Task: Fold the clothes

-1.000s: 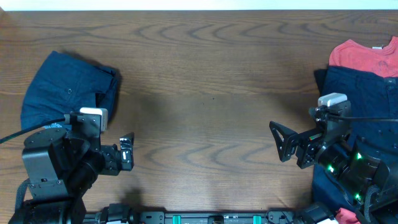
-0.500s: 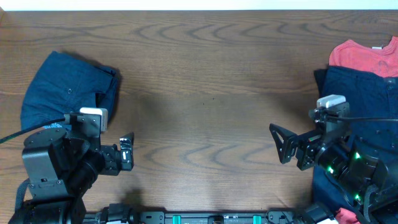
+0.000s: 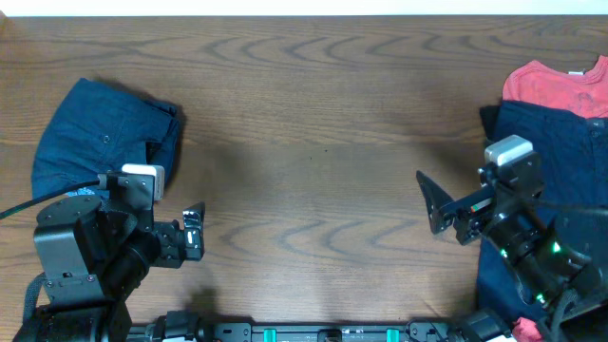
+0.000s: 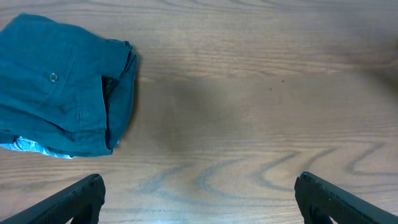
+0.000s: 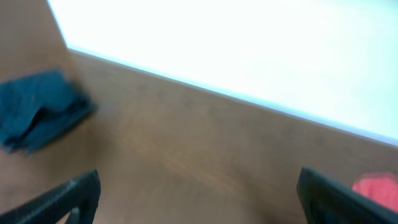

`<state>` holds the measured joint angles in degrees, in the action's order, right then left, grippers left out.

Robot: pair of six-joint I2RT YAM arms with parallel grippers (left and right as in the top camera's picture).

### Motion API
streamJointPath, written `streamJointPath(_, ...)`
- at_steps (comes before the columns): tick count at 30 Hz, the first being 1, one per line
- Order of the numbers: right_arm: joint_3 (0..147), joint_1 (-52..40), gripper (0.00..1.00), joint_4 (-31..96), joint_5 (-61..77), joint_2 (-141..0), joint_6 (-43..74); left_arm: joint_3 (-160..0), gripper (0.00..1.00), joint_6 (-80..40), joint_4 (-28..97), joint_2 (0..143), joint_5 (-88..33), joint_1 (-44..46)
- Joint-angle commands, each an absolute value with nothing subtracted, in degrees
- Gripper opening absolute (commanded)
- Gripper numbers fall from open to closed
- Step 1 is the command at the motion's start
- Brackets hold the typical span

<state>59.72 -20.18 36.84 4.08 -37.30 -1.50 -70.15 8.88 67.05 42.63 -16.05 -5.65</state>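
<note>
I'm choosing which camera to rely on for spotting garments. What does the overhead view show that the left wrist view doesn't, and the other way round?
Only overhead: the red T-shirt and the navy pile touching it at the table's right edge. Both: a light-blue strip peeking out from under the near edge of the folded shorts. Both: the folded navy shorts on the left side and the wooden table stretching away from them.
</note>
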Motion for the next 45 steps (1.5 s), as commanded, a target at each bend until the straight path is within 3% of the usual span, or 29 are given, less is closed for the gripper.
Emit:
streamJointPath(1, 51.8, -18.0, 0.99, 30.5, 5.0, -33.2, -4.8, -70.7, 0.98, 9.4, 67.1, 42.6, -15.4, -5.4)
streamJointPath(13, 16.6, -14.6, 0.99, 6.7, 4.9, -9.7, -4.8, -70.7, 0.98, 9.4, 67.1, 42.6, -15.4, -5.4)
streamJointPath(19, 7.8, -10.7, 0.99, 2.1, 5.8, -0.1, -4.6, -70.7, 0.98, 9.4, 67.1, 42.6, -15.4, -5.4)
streamJointPath(25, 0.7, -8.8, 0.99, -6.5, 6.5, -0.3, -4.6, -70.7, 0.98, 9.4, 67.1, 42.6, -15.4, -5.4)
streamJointPath(33, 0.3, -8.8, 0.99, -4.1, 6.4, -0.3, -4.6, -70.7, 0.98, 9.4, 67.1, 42.6, -15.4, -5.4)
streamJointPath(38, 0.3, -8.8, 0.99, 4.1, 6.3, -0.3, -4.6, -70.7, 0.98, 9.4, 67.1, 42.6, -15.4, -5.4)
streamJointPath(45, 0.3, -8.8, 0.99, 3.7, 6.2, -0.7, -4.6, -70.7, 0.98, 9.4, 67.1, 42.6, -15.4, -5.4)
